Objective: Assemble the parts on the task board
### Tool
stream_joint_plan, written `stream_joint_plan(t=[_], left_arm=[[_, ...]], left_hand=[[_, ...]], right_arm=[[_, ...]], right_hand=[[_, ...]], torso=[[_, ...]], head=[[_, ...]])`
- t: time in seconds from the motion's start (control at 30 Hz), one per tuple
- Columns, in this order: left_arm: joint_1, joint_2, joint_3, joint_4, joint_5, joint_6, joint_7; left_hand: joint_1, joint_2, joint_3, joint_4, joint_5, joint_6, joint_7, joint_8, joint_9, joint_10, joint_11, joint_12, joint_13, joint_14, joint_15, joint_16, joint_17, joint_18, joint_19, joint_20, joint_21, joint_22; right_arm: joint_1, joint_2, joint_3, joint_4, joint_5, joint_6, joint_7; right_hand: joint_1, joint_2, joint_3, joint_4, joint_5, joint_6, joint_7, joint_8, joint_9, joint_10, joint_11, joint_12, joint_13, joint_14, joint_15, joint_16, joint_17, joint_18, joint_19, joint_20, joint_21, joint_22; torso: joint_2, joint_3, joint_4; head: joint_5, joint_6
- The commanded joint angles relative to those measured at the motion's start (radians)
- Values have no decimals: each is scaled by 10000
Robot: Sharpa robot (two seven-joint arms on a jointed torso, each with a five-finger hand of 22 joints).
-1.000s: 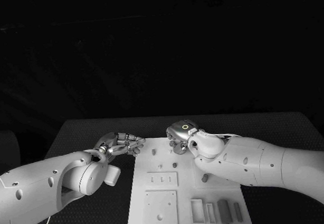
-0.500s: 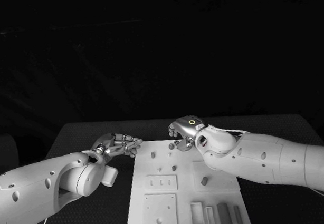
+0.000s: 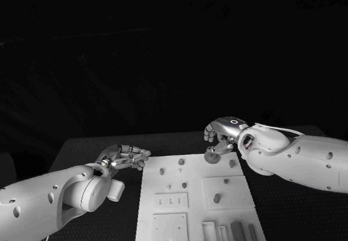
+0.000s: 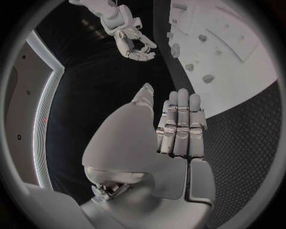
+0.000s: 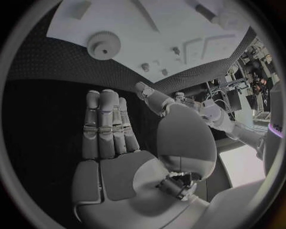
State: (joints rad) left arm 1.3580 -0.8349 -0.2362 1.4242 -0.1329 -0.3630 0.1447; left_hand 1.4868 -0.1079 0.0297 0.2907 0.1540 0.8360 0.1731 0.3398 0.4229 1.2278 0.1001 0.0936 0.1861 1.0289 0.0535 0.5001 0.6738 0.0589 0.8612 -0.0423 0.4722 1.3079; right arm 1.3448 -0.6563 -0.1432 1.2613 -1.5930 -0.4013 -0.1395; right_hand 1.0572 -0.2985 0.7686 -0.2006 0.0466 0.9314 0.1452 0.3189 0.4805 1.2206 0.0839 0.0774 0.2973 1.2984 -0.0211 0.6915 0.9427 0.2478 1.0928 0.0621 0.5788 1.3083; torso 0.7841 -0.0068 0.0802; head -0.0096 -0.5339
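The white task board [image 3: 199, 201] lies mid-table, dotted with small pegs and slots, a toothed gear [image 5: 104, 45] plain in the right wrist view at its far edge, while left hand [image 3: 124, 157] and right hand [image 3: 222, 137] hover empty, fingers loose.

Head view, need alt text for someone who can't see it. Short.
Two white robot arms reach in from either side of a white task board on a black table; the left hand sits just off the board's far left corner and the right hand over its far right corner, neither visibly holding a part. Small parts and rectangular recesses dot the board.
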Motion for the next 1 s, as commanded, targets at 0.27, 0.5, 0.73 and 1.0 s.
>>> stream_joint_plan(t=[0.27, 0.5, 0.73, 1.0], left_arm=[[10, 10, 1, 5, 6, 163, 146], [5, 95, -2, -43, 10, 204, 150], [3, 136, -2, -85, 11, 215, 143], [2, 152, -3, -99, 11, 246, 138]], left_hand=[[7, 64, -76, -1, -50, 23, 7, -69, 11, -6, 28, 13, 7, 48, 29, -71, 20, 139, -84, -10, 57, 135], [7, 68, -77, -2, -50, 23, 8, -71, 12, -10, 30, 9, 8, 49, 29, -74, 23, 140, -85, -10, 57, 135], [7, 72, -78, -2, -50, 22, 10, -74, 14, -13, 32, 6, 9, 50, 29, -77, 25, 140, -85, -10, 58, 134], [7, 77, -80, -2, -50, 20, 14, -77, 15, -16, 34, 3, 10, 50, 29, -80, 28, 140, -85, -10, 59, 133]], right_arm=[[-4, 2, -7, -728, 87, 1491, 172], [-90, 388, -11, -1465, 408, 1786, 395], [-311, 711, -14, -2098, 532, 1991, 673], [-402, 880, -17, -2310, 583, 2094, 847]], right_hand=[[-636, -1, -1289, -266, 56, -1057, -25, -506, -220, -544, 223, -143, -37, -883, 175, 29, 55, 92, -674, 159, -17, 246], [-756, -5, -1834, -126, 34, -1457, 4, -591, -247, -161, 106, 226, 363, -1295, 70, 395, 141, 110, -994, 256, 143, 241], [-203, 48, -2431, 422, 14, -1679, -119, -355, -110, -1937, -466, 5882, 6066, -1842, -458, 2940, 1295, 105, -964, -33, 1928, 268], [69, 112, -2118, 631, 52, -1421, -287, -147, -54, -2471, -716, 8548, 7076, -1858, -667, 4332, 1675, 140, -1024, -262, 3443, 257]], torso=[[-41, 51, -100], [-33, 48, -48], [-24, 28, -44], [-30, 17, -53]], head=[[-6, 17], [-51, -7], [-23, -69], [-16, -91]])
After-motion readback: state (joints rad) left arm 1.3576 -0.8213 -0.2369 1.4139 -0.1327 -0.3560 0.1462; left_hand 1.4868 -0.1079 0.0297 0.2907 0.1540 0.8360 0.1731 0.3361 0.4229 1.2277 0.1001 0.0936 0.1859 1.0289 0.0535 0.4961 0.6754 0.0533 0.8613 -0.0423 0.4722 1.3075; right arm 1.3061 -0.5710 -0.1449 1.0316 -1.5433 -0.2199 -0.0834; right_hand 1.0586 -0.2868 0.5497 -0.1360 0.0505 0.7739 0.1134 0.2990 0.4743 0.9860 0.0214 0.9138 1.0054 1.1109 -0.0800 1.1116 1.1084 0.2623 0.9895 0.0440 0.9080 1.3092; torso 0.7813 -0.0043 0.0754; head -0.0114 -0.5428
